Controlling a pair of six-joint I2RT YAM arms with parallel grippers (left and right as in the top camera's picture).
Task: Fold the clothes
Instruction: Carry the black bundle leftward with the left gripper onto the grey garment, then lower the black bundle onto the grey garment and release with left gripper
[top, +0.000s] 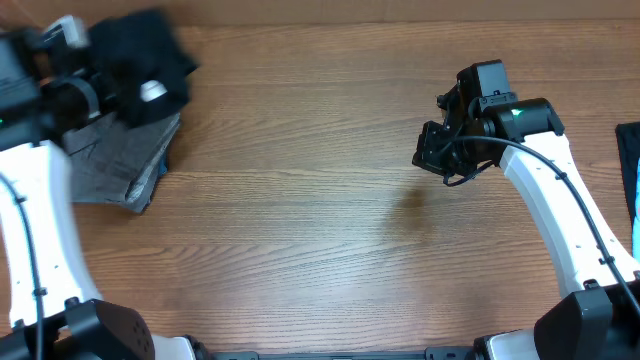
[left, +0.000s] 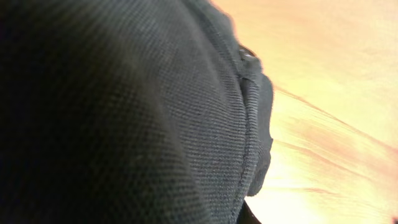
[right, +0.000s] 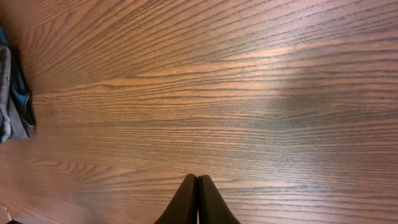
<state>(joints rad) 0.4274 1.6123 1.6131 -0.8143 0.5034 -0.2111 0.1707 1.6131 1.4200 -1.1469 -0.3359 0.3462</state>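
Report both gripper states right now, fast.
Left gripper: nearly closed, holding the black garment.
Right gripper: closed, fingers pressed together, holding nothing.

- The overhead camera looks straight down on the wooden table (top: 300, 200) from high above, with both arms in frame.
- The left wrist camera sits very close to the black garment (left: 124, 112). Its weave fills most of the frame, with washed-out table at right.
- The right wrist camera faces the tabletop from nearby, with the right gripper (right: 198, 190) at the bottom edge. The grey folded pile (right: 11, 93) at its left edge also shows at upper left overhead.
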